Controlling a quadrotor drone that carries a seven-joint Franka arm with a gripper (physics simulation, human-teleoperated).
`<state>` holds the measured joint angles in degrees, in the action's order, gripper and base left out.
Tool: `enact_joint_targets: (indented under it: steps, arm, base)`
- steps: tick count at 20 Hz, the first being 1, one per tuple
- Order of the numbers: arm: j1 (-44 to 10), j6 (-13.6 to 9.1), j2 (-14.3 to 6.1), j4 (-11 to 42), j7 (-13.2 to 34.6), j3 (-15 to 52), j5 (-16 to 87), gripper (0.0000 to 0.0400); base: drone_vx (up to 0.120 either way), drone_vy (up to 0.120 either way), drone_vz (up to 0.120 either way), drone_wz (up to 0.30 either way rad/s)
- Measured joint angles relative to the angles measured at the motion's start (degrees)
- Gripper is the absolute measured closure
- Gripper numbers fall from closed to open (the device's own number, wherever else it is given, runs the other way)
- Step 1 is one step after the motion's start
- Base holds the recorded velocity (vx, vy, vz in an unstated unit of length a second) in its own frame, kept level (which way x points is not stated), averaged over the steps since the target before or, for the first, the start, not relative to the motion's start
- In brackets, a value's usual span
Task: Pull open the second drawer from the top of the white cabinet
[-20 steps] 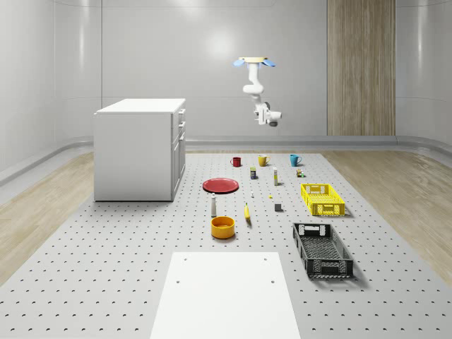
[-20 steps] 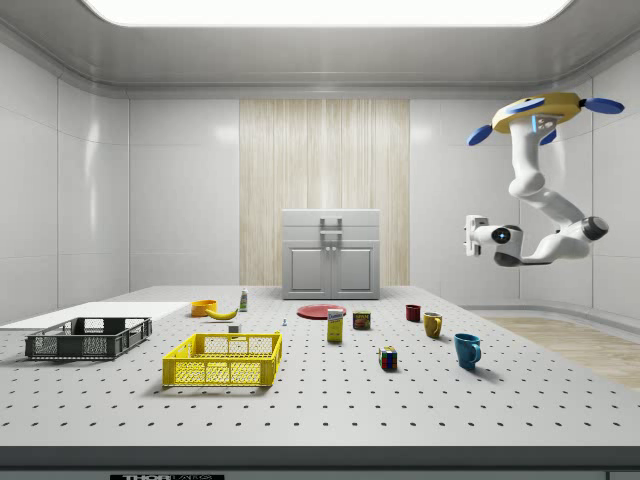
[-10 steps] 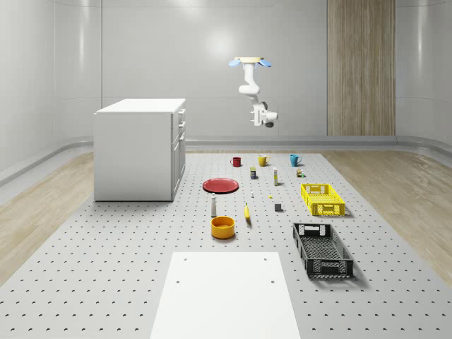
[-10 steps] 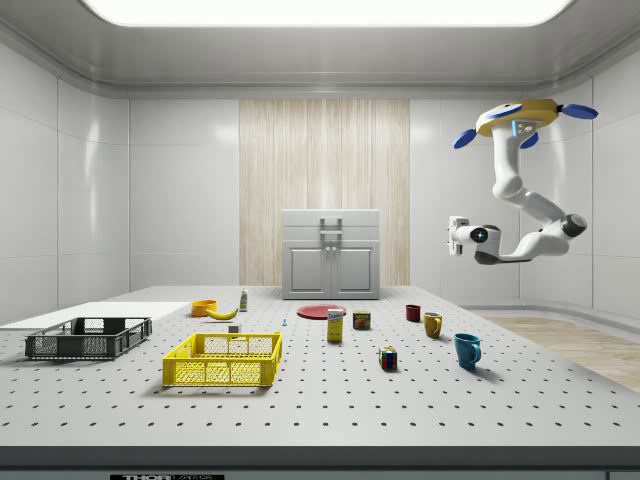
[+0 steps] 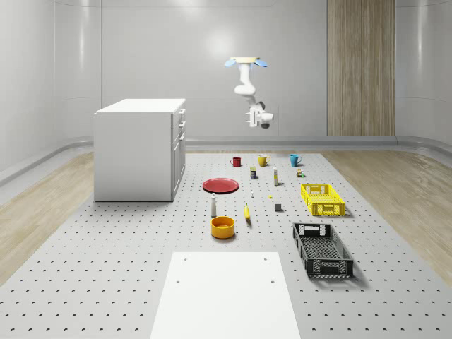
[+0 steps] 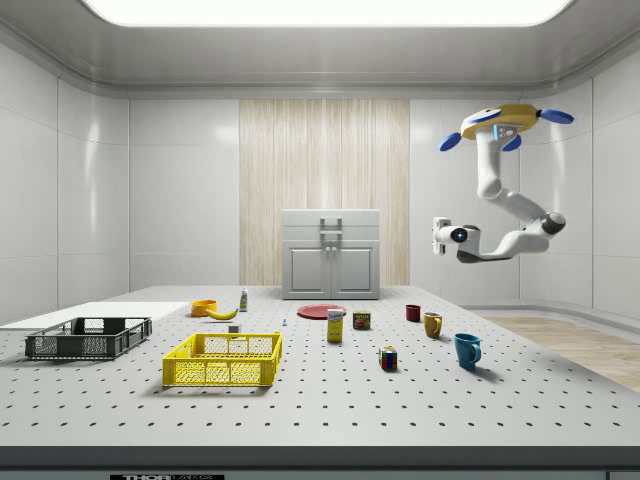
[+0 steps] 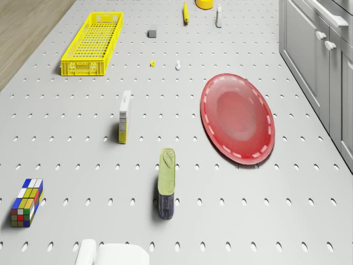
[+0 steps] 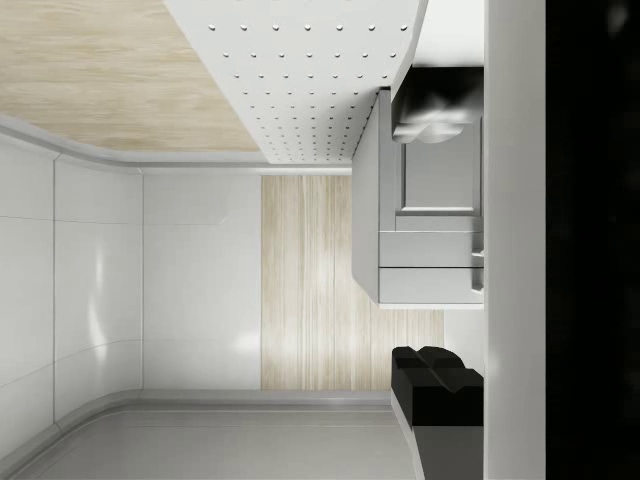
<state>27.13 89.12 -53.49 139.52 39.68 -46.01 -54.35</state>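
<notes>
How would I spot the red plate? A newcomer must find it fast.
Start at the white cabinet on the pegboard table. Just off its drawer front lies the red plate: flat, round, wider than the nearby mugs.

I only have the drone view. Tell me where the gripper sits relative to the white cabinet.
Observer: In the side view the gripper hangs at about upper-drawer height, well apart from the white cabinet.
Operator: Report the drone.
Observer: The drone hovers high above the table, to the side view's right of the cabinet.
Operator: Check the second drawer.
Observer: The second drawer looks shut, flush with the cabinet front.
</notes>
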Motion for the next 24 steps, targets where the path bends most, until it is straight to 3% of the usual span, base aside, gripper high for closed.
enact_joint_targets:
  steps: [24]
  arm:
    - [5.73,5.15,-5.38,0.69,3.32,-2.28,4.02,0.01]
  base:
    - [0.12,-0.113,0.0,0.0]
